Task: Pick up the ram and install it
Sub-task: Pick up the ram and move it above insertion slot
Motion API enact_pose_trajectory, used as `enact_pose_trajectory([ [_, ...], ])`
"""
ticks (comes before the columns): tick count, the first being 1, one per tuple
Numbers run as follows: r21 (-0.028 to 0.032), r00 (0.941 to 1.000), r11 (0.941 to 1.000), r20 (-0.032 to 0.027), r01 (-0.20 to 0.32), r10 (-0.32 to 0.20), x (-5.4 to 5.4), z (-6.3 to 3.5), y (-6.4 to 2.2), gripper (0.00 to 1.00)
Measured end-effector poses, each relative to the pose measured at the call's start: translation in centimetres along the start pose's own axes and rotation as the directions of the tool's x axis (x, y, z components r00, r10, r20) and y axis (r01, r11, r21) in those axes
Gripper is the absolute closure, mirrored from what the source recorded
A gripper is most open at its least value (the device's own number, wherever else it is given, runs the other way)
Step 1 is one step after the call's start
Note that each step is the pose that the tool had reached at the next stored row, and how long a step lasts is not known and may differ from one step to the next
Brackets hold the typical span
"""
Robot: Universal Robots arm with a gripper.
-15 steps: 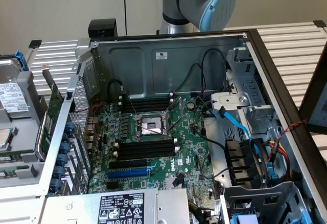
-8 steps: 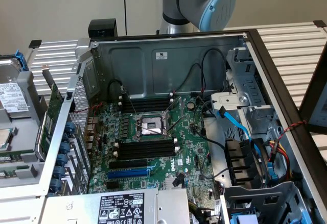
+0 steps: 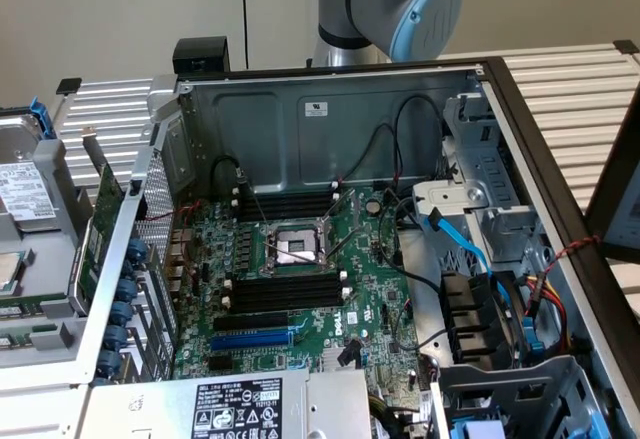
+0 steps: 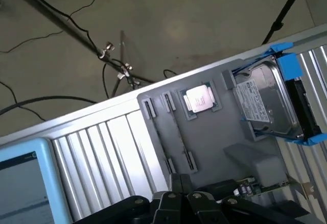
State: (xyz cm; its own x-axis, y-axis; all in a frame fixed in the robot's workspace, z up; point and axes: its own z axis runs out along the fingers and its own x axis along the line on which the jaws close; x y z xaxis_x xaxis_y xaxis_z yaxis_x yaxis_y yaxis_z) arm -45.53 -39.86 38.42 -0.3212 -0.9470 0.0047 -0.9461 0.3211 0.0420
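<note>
The ram (image 4: pixel 178 130) appears to be the thin strip standing on edge between two clips of the grey tray (image 4: pixel 214 137), seen edge-on. My gripper (image 4: pixel 179 183) hangs above the tray's near end, a short way from that strip. Its black fingers are shut, and I see nothing between them. In the exterior view the arm (image 3: pixel 390 4) rises behind the open computer case (image 3: pixel 330 109). On the motherboard (image 3: pixel 300 259), the long black memory slots (image 3: pixel 285 291) lie beside the processor socket (image 3: pixel 290 247).
The grey tray also holds a processor (image 4: pixel 199 99) and a hard drive (image 4: pixel 265 101) in a blue caddy. A green expansion card (image 3: pixel 100 229) stands at the case's left wall. Cables and a drive cage (image 3: pixel 490 289) crowd the case's right side. A tripod leg (image 4: pixel 76 32) crosses the floor.
</note>
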Motion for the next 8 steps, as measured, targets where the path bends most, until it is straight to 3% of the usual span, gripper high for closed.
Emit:
enact_pose_trajectory([
  [4, 0.0004, 0.9974, 0.9974, -0.003, 0.072, -0.072, 0.0, 0.03, 0.0, 0.89],
  [8, 0.0013, 0.9896, 0.9896, -0.0059, 0.144, -0.144, 0.0, 0.06, 0.0, 0.89],
])
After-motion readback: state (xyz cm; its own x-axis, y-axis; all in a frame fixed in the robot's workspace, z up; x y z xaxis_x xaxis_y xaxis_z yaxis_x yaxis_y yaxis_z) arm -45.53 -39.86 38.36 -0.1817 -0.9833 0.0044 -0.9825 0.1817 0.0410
